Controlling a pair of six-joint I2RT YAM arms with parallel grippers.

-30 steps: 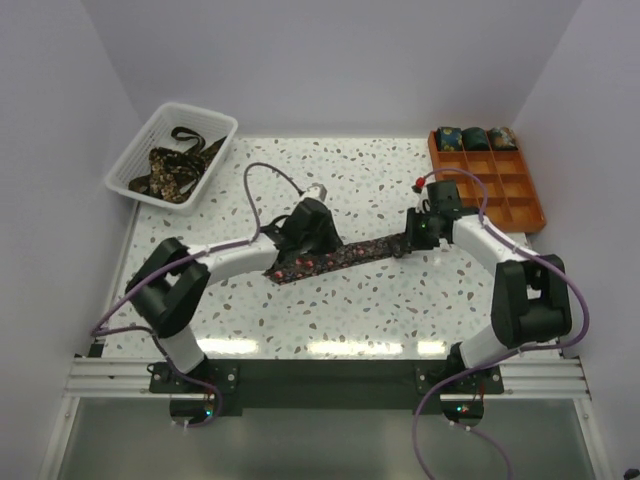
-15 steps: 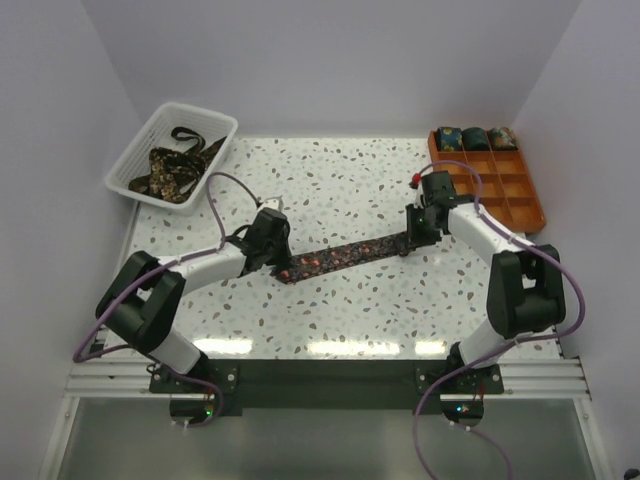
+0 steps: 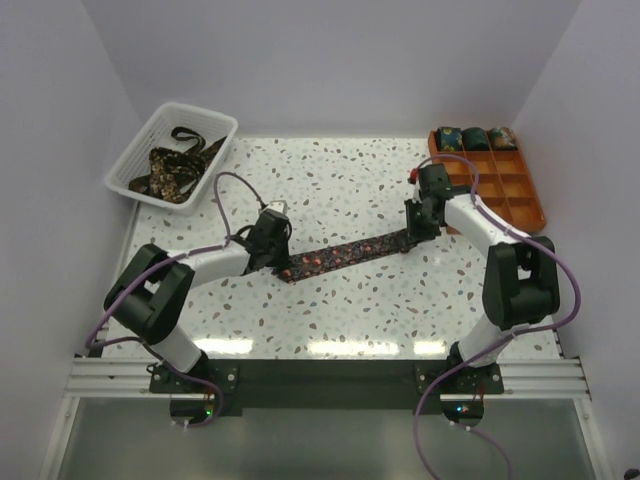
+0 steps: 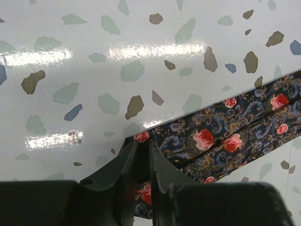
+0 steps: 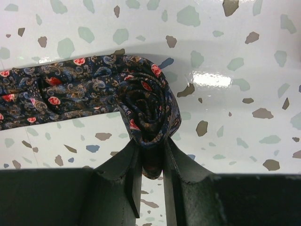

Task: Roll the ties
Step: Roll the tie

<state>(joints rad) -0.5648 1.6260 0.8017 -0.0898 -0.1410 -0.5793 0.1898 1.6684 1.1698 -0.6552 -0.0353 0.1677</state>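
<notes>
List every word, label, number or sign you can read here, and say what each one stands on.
None: no word, label, brand, number or sign can be read in any view.
The tie bears only a rose and paisley print; no label shows on it.
The basket and the tray show no lettering.

1 part-rolled tie, 3 rolled ties — 1 orange tray, 1 white basket
</notes>
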